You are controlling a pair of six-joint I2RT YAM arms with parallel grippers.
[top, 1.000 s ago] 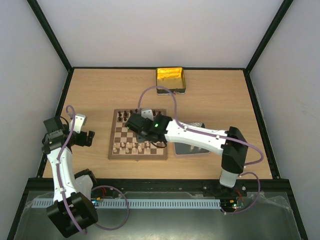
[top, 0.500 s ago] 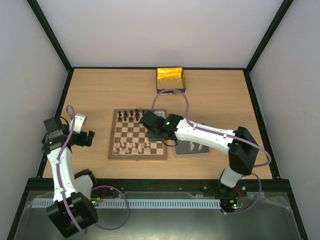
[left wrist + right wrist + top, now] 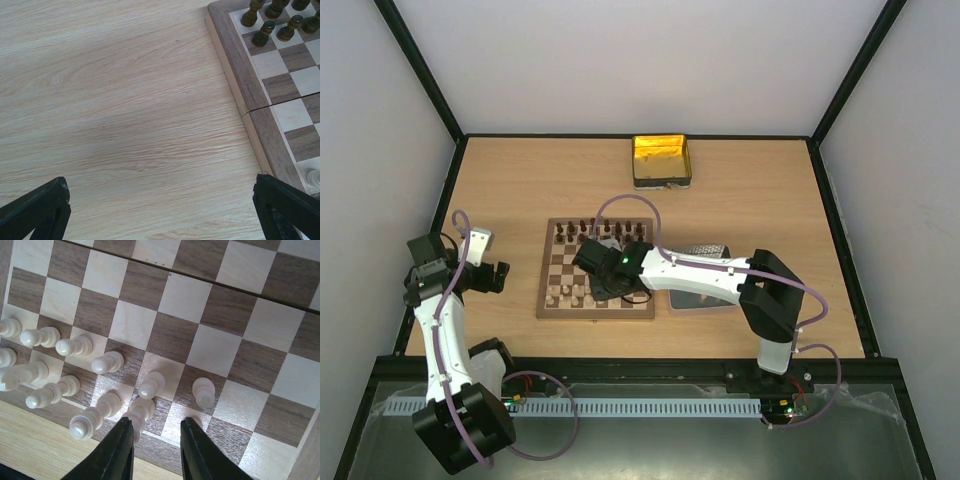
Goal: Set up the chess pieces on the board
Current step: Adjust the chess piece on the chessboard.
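Board (image 3: pixel 560 315) was partly set. Right gripper (image 3: pixel 156 422) swung back from its right edge to its near rows, jaws narrowed, empty. Left gripper (image 3: pixel 161 182) idled fully spread off its left edge. Cream pieces (image 3: pixel 107 361) sat beneath: probably next grab.

white arms (image 3: pixel 705 277), black joints (image 3: pixel 772 300), purple cables (image 3: pixel 665 225)

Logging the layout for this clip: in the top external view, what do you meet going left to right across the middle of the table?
left gripper → chessboard → grey metal tray
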